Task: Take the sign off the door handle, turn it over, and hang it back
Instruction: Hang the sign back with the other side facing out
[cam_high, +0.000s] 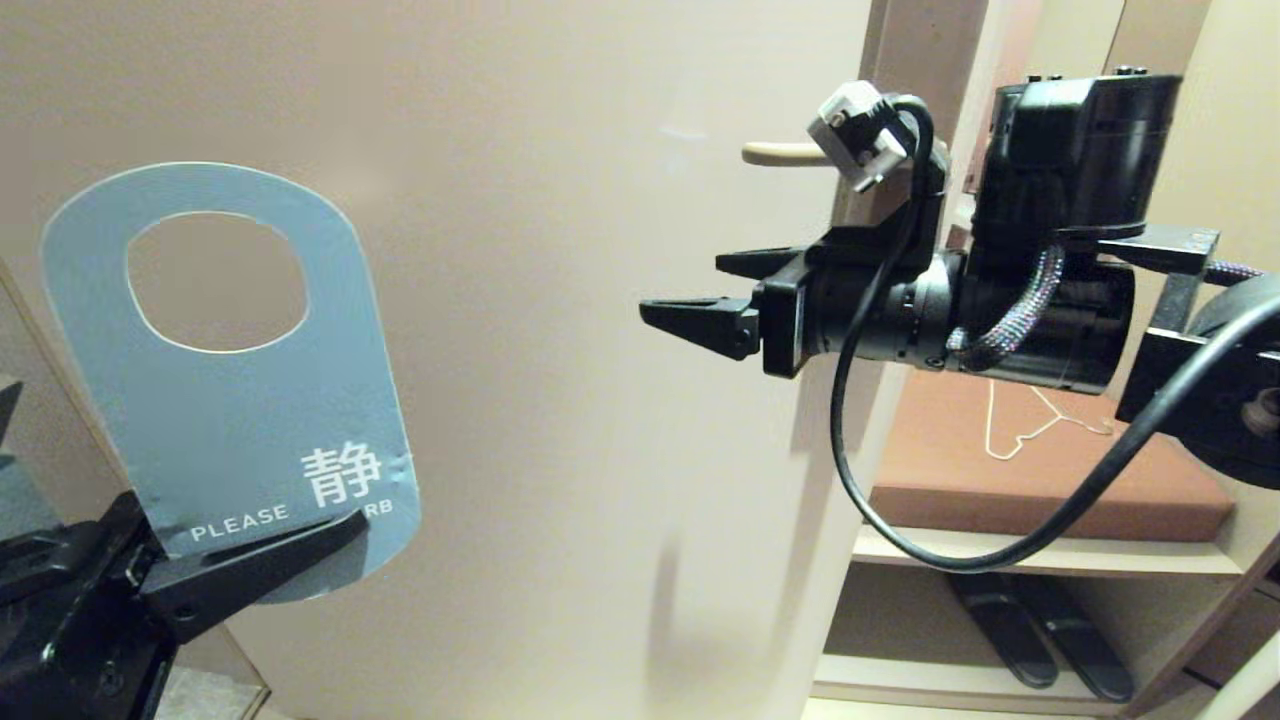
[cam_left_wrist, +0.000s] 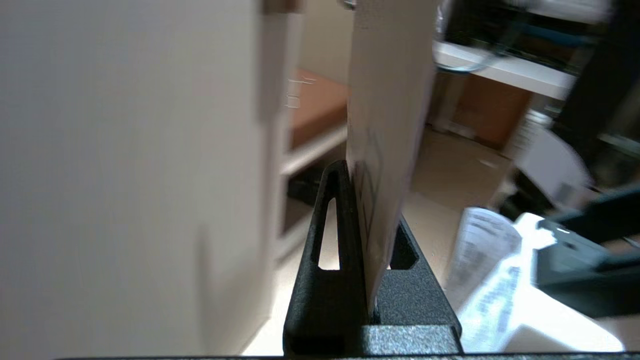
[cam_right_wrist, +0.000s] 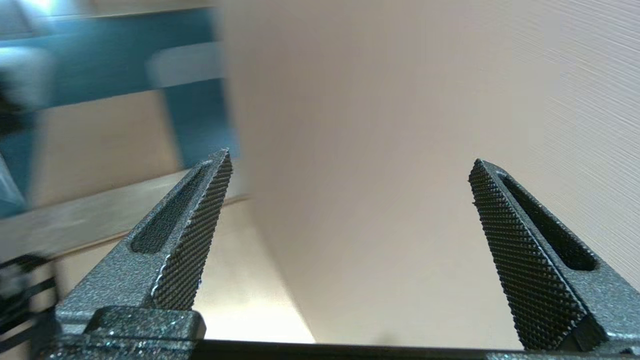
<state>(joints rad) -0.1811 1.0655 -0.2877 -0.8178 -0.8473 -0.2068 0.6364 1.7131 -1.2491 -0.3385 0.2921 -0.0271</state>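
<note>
Down at eight o'clock from the door handle (cam_high: 785, 153), well apart from it, the sign (cam_high: 225, 370) stands upright against the pale door (cam_high: 560, 400), its blue "PLEASE" side facing me, rounded top and hole uppermost. Only its bottom edge is pinched, by the left claw (cam_high: 275, 560), clamped shut on the card. That thin hold could let the stiff card pivot or slip during turning. The right claw (cam_high: 735, 295), at three o'clock from the sign, hangs wide open and empty; a mistimed handover might drop it.
</note>
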